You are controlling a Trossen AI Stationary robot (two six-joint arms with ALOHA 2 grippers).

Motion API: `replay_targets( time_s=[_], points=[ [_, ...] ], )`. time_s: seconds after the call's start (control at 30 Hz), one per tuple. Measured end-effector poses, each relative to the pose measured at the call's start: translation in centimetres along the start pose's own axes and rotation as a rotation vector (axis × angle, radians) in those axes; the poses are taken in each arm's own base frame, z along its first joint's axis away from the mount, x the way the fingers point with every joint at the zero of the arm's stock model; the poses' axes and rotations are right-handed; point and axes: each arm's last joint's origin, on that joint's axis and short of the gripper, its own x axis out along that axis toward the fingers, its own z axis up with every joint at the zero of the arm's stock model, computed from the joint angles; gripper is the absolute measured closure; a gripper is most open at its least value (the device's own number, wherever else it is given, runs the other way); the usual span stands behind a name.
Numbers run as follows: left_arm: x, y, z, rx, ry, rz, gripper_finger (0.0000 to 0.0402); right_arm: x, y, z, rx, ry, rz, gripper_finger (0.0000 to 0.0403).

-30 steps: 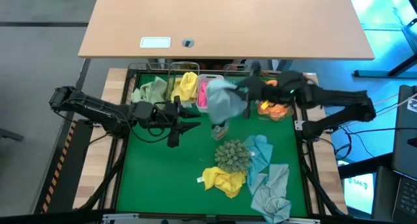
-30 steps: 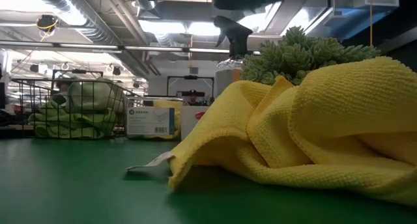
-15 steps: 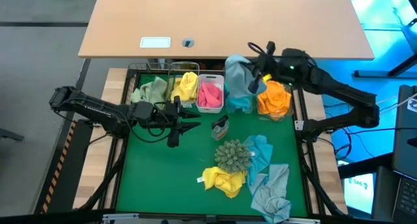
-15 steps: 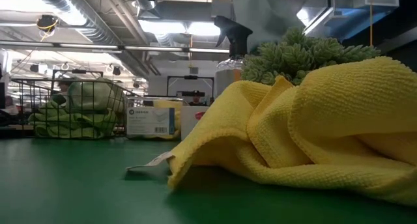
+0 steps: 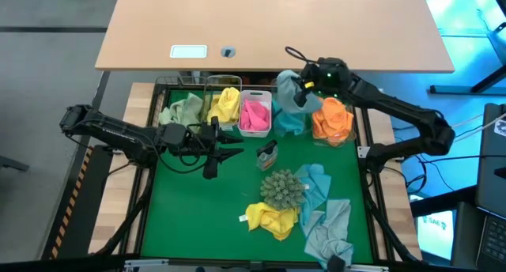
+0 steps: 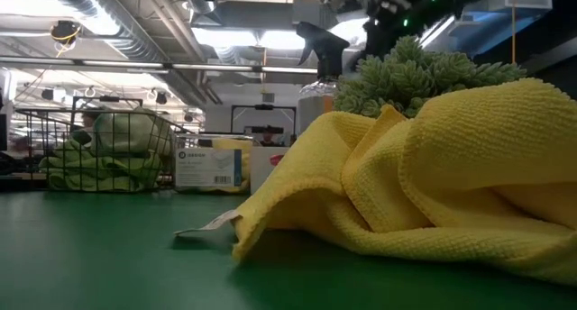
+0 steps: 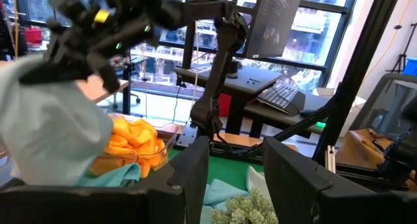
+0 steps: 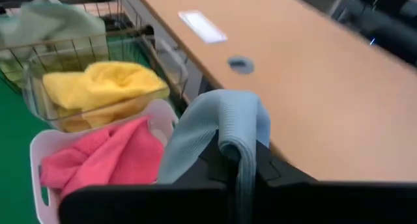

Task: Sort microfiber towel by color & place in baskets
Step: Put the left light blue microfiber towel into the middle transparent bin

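My right gripper (image 5: 304,88) is shut on a light blue towel (image 5: 289,94) above the clear basket of blue towels (image 5: 291,123) at the far edge. To that basket's left in the row stand a wire basket with a green towel (image 5: 180,111), a clear one with yellow (image 5: 226,104) and a white one with pink (image 5: 254,115). A clear one with orange (image 5: 332,122) stands to its right. A yellow towel (image 5: 273,218) and blue towels (image 5: 326,217) lie on the green mat. My left gripper (image 5: 225,157) hovers open at mid left, holding nothing. My right gripper pinches a bunched fold of the light blue towel (image 8: 228,129) between its two fingers, the cloth draped over the fingertips (image 8: 260,167). The fingers slant downward from the table's right. The towel hangs slack below them over the blue basket; whether its lower end touches I cannot tell.
A spiky grey-green ball (image 5: 283,189) sits mid-mat, with a small spray bottle (image 5: 267,153) beyond it. A wooden desk (image 5: 273,27) stands past the table's far edge, behind the baskets. Bare green mat (image 5: 190,217) lies at the near left.
My right gripper has swung with the light blue towel from above the mat near the pink basket toward the far edge and right, and has come down over the blue basket. The towel, spread wide before, now hangs bunched. My left arm has kept still.
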Motion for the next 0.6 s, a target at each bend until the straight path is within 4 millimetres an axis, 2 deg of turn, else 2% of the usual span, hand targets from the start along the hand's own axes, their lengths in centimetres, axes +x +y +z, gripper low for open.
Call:
replay_targets(
  time_s=[0.23,0.43,0.6],
  points=[
    [0.0,0.0,0.0,0.0,0.0,0.0,0.0264,3.8,0.7,-4.1,0.105,0.086,0.084,0.0397],
    [0.0,0.0,0.0,0.0,0.0,0.0,0.0264,6.4,1.8,-6.0,0.235,0.145,0.263,0.039],
    [0.0,0.0,0.0,0.0,0.0,0.0,0.0264,7.4,2.3,-6.4,0.282,0.141,0.404,0.0393]
  ],
)
